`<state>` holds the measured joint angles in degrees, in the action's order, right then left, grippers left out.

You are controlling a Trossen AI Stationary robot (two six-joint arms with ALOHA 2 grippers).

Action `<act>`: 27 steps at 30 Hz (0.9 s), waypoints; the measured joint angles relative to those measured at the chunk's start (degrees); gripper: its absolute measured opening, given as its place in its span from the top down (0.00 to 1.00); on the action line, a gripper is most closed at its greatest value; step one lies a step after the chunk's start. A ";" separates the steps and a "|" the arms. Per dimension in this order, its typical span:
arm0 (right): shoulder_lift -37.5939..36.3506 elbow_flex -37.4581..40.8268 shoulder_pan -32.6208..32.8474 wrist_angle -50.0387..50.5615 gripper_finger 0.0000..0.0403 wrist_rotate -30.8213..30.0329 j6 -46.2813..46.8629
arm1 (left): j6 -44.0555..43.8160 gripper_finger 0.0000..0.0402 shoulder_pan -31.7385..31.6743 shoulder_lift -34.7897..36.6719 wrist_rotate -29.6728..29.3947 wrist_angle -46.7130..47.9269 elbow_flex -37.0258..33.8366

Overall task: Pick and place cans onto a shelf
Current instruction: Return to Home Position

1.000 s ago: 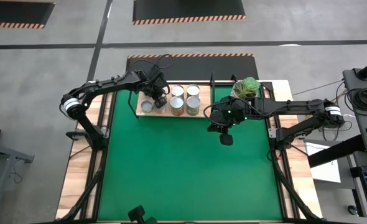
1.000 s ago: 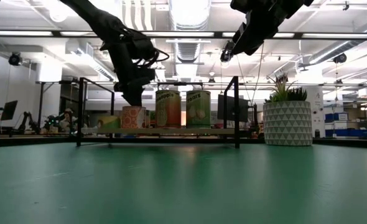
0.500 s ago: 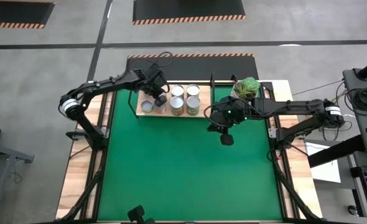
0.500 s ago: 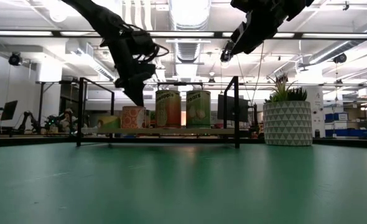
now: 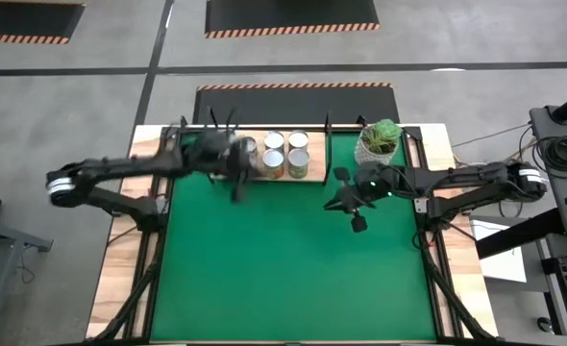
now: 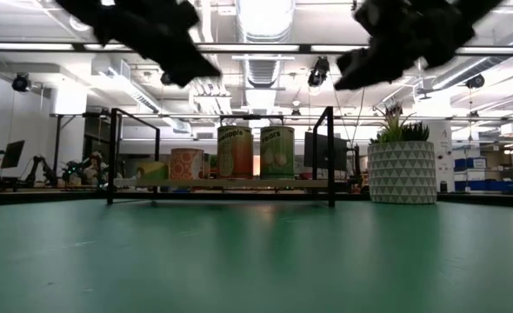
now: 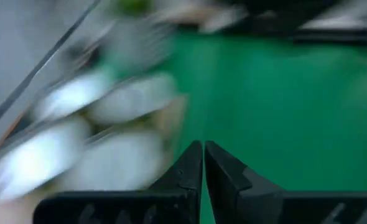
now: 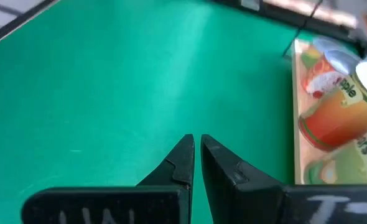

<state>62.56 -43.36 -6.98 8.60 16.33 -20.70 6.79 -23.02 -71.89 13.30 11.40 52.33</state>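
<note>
Several cans [image 5: 274,142] with silver tops stand upright on the light-wood shelf [image 6: 239,183] with its black end frames, at the green mat's far edge. They also show in the low view [image 6: 235,152] and the right wrist view [image 8: 333,118]. My left gripper [image 5: 237,190] hangs shut and empty over the mat, just near of the shelf's left part; its fingertips meet in the left wrist view [image 7: 203,149]. My right gripper [image 5: 358,223] is shut and empty above the mat, right of the shelf, with its fingertips together in the right wrist view [image 8: 197,142].
A white patterned pot with a green plant [image 5: 380,139] stands on the mat's far right, right of the shelf. The green mat [image 5: 293,269] lies bare toward the near edge. Wooden table strips [image 5: 120,279] run along both sides.
My left gripper has risen from the can at the shelf's left part and swung fast toward the table's near-left, away from the shelf; the can stays standing there. My right gripper has drifted a little toward the right and near edges.
</note>
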 joint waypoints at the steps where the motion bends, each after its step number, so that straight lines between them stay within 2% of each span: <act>1: -1.30 3.17 0.00 -3.77 0.96 0.21 -0.28 | 1.72 1.00 2.63 2.35 3.31 -5.48 -4.08; 4: -5.80 11.95 0.00 -13.37 0.96 0.19 -0.31 | 6.82 1.00 10.35 9.22 10.27 -20.60 -15.40; 7: -12.03 18.37 -0.07 -16.95 0.96 0.16 0.09 | 9.18 1.00 15.92 16.30 9.07 -29.03 -23.36; 10: -19.60 22.50 -0.15 -17.13 0.96 0.16 1.76 | 7.53 1.00 18.14 23.11 5.22 -29.34 -28.62; 18: -39.25 30.81 -0.15 -17.03 0.96 0.16 3.03 | 3.05 1.00 17.96 40.77 3.63 -28.97 -38.60; 23: -49.21 34.16 -0.15 -16.00 0.96 0.03 4.67 | -0.11 1.00 17.95 50.32 3.58 -25.49 -41.89; 27: -55.38 35.70 -0.15 -14.69 0.96 -1.83 5.78 | -2.48 1.00 17.94 57.37 3.56 -18.95 -42.53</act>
<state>7.18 -7.66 -7.14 -6.09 14.50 -14.92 4.32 -5.08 -14.52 16.86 -7.55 9.80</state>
